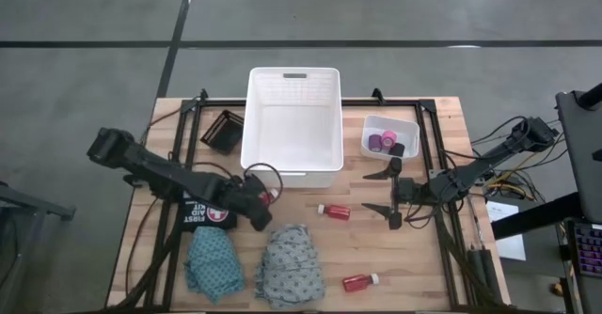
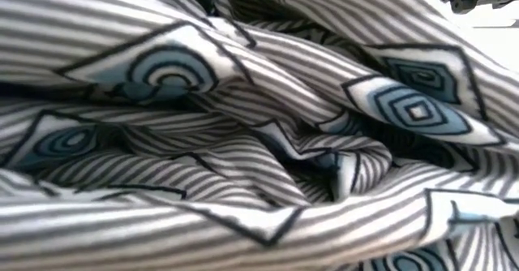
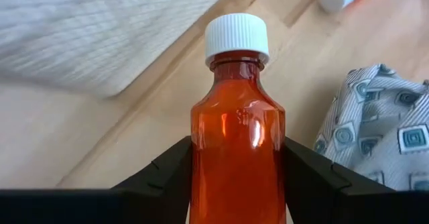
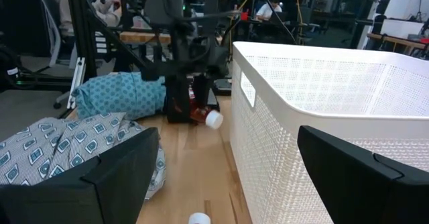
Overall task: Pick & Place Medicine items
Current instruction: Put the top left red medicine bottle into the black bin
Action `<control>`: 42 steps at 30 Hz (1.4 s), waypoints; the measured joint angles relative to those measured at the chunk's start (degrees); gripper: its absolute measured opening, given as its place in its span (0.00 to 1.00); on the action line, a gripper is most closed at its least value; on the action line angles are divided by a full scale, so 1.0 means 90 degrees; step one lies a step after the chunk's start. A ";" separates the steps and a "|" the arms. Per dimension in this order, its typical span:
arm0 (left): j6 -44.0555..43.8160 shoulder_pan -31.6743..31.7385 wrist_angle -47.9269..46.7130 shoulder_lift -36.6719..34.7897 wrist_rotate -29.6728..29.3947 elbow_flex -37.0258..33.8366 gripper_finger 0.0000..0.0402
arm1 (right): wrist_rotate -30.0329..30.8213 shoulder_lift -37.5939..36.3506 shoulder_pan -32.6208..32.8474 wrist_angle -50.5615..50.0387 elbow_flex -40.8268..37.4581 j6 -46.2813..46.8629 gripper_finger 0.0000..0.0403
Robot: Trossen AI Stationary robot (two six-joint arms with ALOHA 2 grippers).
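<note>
Wooden tabletop (image 1: 442,258) carried everything you were working with, the white basket (image 1: 293,121) sitting at 12 o'clock. Your left gripper (image 1: 264,199) was at about 9 o'clock from the table's middle, just below the basket's near left corner, its fingers (image 3: 164,177) pinching a red bottle (image 3: 236,150) by the body, white cap pointing away from the wrist. Your right gripper (image 1: 393,191) waited at 3 o'clock with its fingers spread wide and nothing between them. A second bottle (image 1: 334,211) lay on its side near the centre, just left of that gripper, and a third (image 1: 359,280) lay at 5 o'clock. The teal cloth (image 1: 213,262) was bunched at 7 o'clock, and the grey cloth (image 1: 290,265) beside it at 6 o'clock filled the low view. A small tub (image 1: 389,136) at 2 o'clock held the rolls (image 1: 386,145). A black tray (image 1: 225,131) sat left of the basket at 10 o'clock.
</note>
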 joint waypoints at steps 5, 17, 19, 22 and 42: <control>-0.1009 -0.0088 -0.0916 -0.0464 0.0280 0.0000 0.47 | 0.0000 -0.0002 0.0000 -0.0004 0.0000 0.0001 0.88; -0.3162 -0.0465 -0.2913 -0.1614 0.0699 0.0000 0.48 | 0.0000 -0.0002 -0.0001 -0.0002 0.0000 0.0001 0.88; -0.3234 -0.0460 -0.3310 -0.1802 0.0378 0.0000 0.48 | 0.0000 -0.0002 -0.0001 -0.0002 0.0000 0.0001 0.88; -0.3284 -0.0450 -0.3769 -0.2052 -0.0374 0.0000 0.48 | 0.0000 -0.0002 -0.0001 -0.0002 0.0000 0.0001 0.88; -0.1631 0.3307 -0.3432 -0.2270 -0.1681 -0.0042 0.49 | 0.0000 -0.0002 -0.0001 -0.0002 0.0000 0.0001 0.88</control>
